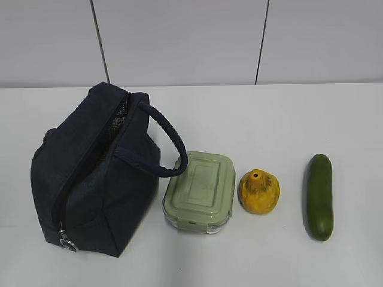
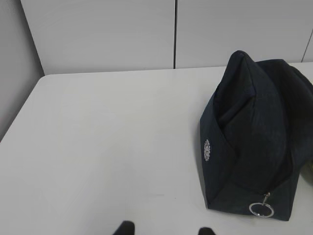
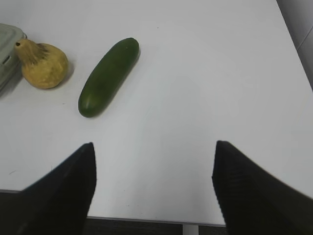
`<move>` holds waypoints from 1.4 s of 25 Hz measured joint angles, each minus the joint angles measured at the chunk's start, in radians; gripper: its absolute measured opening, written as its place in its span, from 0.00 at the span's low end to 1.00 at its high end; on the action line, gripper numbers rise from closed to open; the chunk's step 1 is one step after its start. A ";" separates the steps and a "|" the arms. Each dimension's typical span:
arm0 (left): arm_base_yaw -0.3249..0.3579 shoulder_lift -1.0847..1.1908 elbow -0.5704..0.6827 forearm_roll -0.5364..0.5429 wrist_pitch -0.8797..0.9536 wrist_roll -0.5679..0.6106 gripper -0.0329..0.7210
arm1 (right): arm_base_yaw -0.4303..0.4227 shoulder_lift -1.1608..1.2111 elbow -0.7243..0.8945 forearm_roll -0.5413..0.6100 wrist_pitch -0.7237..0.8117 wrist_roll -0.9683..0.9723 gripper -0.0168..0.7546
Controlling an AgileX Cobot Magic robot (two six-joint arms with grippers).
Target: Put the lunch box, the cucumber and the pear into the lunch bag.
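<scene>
— How far along are you?

— Nothing is packed yet, I judge. Left to right on the white table: the lunch bag, the lunch box, the pear, the cucumber. All three items lie outside the bag.

— What does the bag look like?

— Boxy dark navy fabric, looped handle arching over toward the lunch box, metal ring pull low at the near end. The top seems gaped, but I cannot tell how far the zipper is undone.

— And your pincers?

— My left gripper shows only two dark tips, apart, with nothing between them, short of the bag. My right gripper is spread wide and empty, above bare table near the cucumber.
</scene>
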 joint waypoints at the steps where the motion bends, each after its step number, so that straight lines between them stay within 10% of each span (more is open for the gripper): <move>1: 0.000 0.000 0.000 0.000 0.000 0.000 0.36 | 0.000 0.000 0.000 0.000 0.000 0.000 0.76; 23: -0.051 0.205 -0.057 -0.043 -0.105 0.042 0.40 | 0.000 0.120 -0.039 -0.001 -0.069 0.000 0.76; 35: -0.067 0.992 -0.273 -0.492 -0.361 0.341 0.44 | 0.000 0.605 -0.088 0.047 -0.420 0.070 0.76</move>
